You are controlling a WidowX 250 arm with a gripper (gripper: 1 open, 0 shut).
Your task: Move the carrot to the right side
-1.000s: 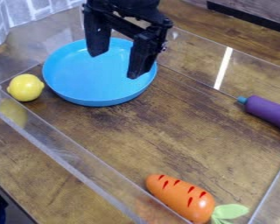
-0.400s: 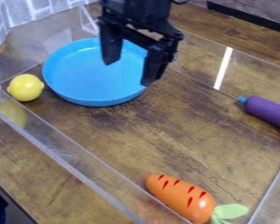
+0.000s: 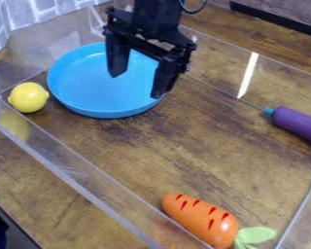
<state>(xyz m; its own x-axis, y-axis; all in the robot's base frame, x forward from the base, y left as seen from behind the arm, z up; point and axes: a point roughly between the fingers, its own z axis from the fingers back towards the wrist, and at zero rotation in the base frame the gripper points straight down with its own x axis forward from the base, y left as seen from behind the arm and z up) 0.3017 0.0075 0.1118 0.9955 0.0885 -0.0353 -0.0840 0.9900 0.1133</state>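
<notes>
The carrot (image 3: 201, 218) is plump and orange with dark groove marks and light green leaves (image 3: 256, 235). It lies on the wooden table near the bottom edge of the view, right of centre. My gripper (image 3: 141, 80) hangs open at the top centre, pointing down over the right part of the blue plate (image 3: 81, 92), far from the carrot. Nothing is between its black fingers (image 3: 118, 61).
A yellow lemon (image 3: 28, 96) sits left of the blue plate. A purple eggplant (image 3: 301, 123) lies at the right edge. Clear plastic walls (image 3: 81, 180) fence the wooden table along the front left and around the sides.
The gripper has sunk a little toward the table and rolled slightly, still open above the blue plate. The carrot, lemon and eggplant have stayed where they were.
</notes>
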